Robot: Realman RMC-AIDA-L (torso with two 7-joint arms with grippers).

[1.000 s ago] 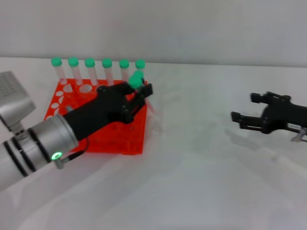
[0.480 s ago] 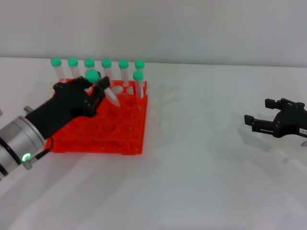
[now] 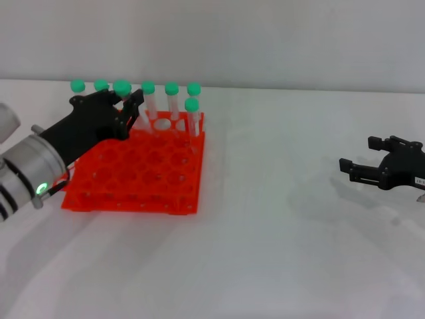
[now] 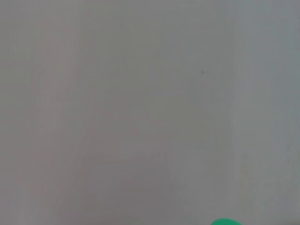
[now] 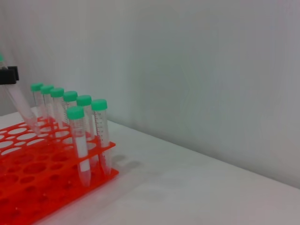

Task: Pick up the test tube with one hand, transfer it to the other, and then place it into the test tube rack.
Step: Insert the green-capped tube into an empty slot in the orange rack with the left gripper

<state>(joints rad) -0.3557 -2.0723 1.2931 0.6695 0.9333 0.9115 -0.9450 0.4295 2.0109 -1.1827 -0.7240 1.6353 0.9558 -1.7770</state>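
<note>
left gripper (image 3: 131, 105) fingers pinch the test tube (image 3: 123, 89) over the rack (image 3: 133, 193); right gripper (image 3: 357, 170) spread.

rack (image 3: 133, 183): showing bright orange-red all over, dotted with a grid of round holes
tubes (image 5: 98, 136): looking clear, each wearing a green cap, whitish strip down the side
left gripper (image 3: 126, 109): looking black, arm going silver-grey with black bands and a green light
right gripper (image 3: 372, 169): showing black
table (image 3: 279, 252): looking white
</note>
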